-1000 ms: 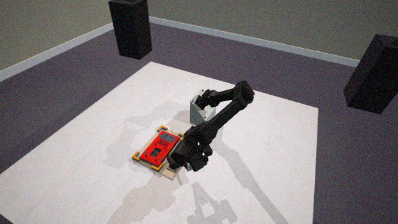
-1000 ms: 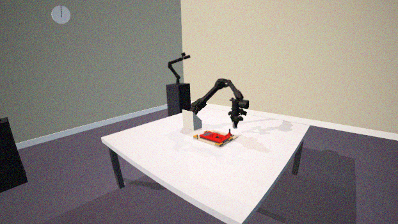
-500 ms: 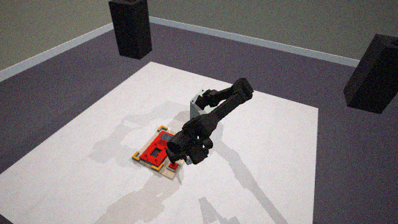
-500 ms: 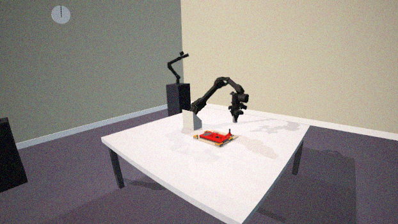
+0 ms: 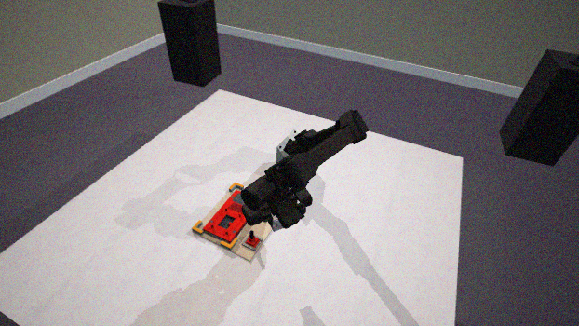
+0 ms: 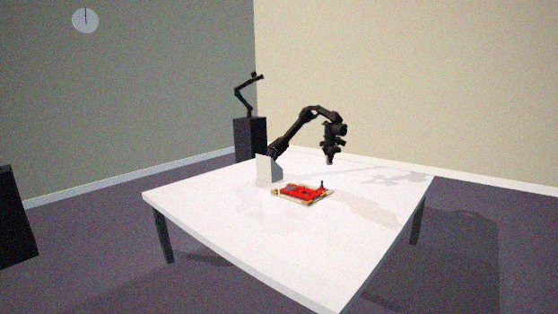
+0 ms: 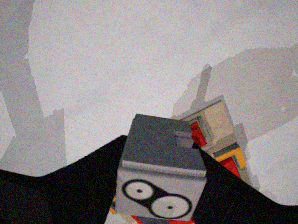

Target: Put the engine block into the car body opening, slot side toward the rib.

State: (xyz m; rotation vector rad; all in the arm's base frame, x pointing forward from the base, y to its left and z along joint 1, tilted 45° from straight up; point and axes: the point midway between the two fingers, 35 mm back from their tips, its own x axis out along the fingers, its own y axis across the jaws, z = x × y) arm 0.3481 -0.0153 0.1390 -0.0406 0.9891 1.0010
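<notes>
The engine block (image 7: 160, 137) is a grey block with a dark top, a small slot in its right side and two joined dark rings on its near face. My gripper (image 5: 275, 223) (image 6: 330, 161) (image 7: 158, 147) is shut on it and holds it in the air. In the exterior view the fingertips are high above the board, toward its right end. The red car body (image 5: 216, 221) (image 6: 292, 193) (image 7: 229, 168) lies flat, with a dark rectangular opening (image 5: 227, 221) around its middle. In the wrist view the held block hides most of the body. The rib cannot be made out.
The body lies on a beige board (image 5: 244, 252) (image 7: 217, 120) between orange corner brackets (image 5: 197, 227) (image 6: 307, 203) (image 7: 235, 151). A small red piece (image 5: 252, 242) (image 7: 199, 134) with an upright black post (image 6: 322, 184) stands beside it on the board. The arm's pale base (image 6: 269, 170) is behind.
</notes>
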